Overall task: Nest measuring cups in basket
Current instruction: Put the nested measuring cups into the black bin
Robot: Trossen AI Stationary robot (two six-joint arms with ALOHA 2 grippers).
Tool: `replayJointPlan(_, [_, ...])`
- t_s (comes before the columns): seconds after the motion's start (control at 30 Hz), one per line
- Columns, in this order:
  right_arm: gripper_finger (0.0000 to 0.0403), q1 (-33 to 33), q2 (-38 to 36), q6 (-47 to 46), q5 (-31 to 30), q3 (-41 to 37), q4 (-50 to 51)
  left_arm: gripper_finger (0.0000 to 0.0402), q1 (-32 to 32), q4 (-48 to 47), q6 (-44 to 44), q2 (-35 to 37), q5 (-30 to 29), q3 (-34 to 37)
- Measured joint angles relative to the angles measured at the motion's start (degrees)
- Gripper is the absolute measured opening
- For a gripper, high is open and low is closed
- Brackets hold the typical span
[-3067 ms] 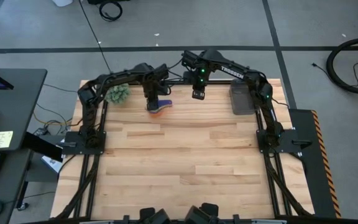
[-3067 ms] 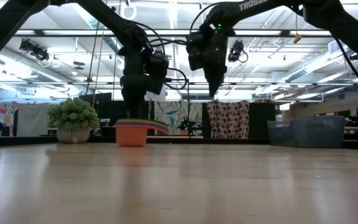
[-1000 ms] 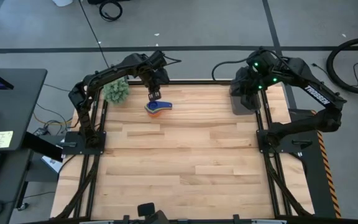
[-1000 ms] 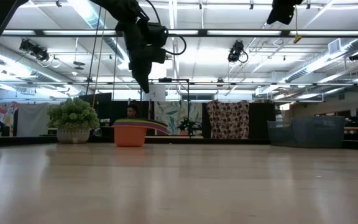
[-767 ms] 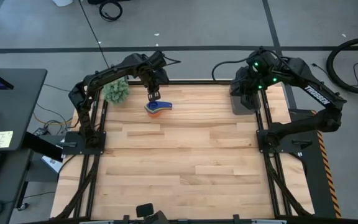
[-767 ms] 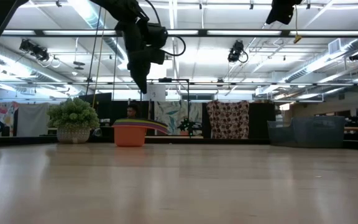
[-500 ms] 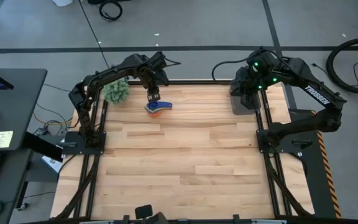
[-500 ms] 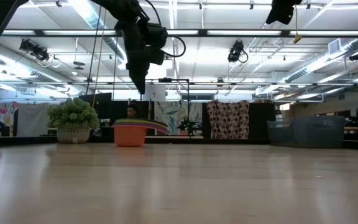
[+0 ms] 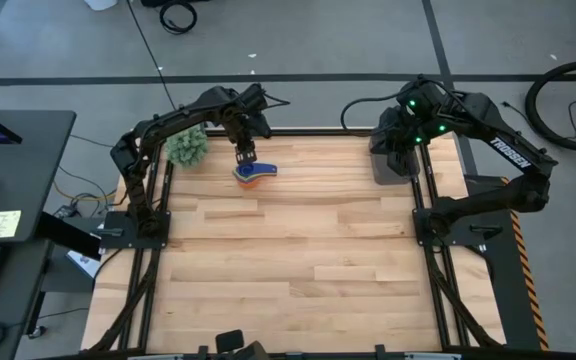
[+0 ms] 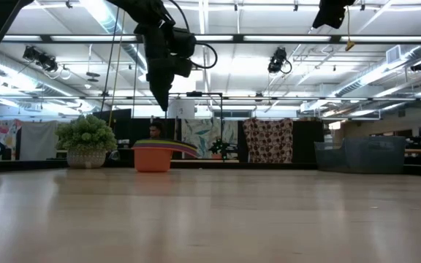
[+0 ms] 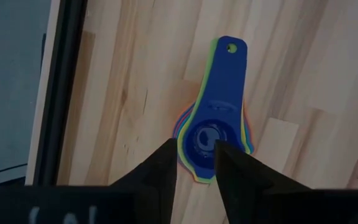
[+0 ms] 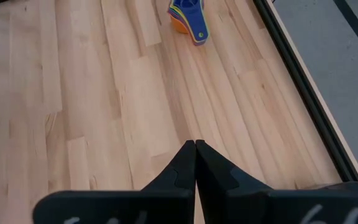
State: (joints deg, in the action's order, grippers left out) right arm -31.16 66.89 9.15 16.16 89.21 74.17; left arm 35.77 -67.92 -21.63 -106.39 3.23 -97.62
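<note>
At the counter's far left, the left end effector hovers over the stacked measuring cups, fingers newly parted, suggesting a release, with the basket far right, where the right end effector waits, fingers together.

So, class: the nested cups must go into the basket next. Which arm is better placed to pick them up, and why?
Left. The left gripper hangs open just above the stacked cups. The right gripper is shut, raised over by the basket, far from the stack.
</note>
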Motion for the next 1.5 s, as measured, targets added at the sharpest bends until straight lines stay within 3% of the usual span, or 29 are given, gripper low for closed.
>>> replayJointPlan(0.53, [0.0013, 0.0, 0.0, 0.0, 0.0, 0.0, 0.0, 0.0112, 0.0, 1.7, 0.2, 0.0, 0.0, 0.0])
replayJointPlan(0.7, [0.0012, 0.0, 0.0, 0.0, 0.0, 0.0, 0.0, 0.0112, 0.0, 4.4, 7.2, 0.0, 0.0, 0.0])
replayJointPlan(1.23, [0.0013, 0.0, 0.0, 0.0, 0.0, 0.0, 0.0, 0.0112, 1.1, 4.3, 12.3, 0.0, -2.7, 0.0])
replayJointPlan(1.37, [0.0013, 0.0, 0.0, 0.0, 0.0, 0.0, 0.0, 0.0112, 1.6, 4.8, 11.7, 0.0, 0.3, 0.0])
replayJointPlan(1.5, [0.0012, 0.0, 0.0, 0.0, 0.0, 0.0, 0.0, 0.0116, 4.1, 5.1, 11.7, 0.0, 11.2, 0.0])
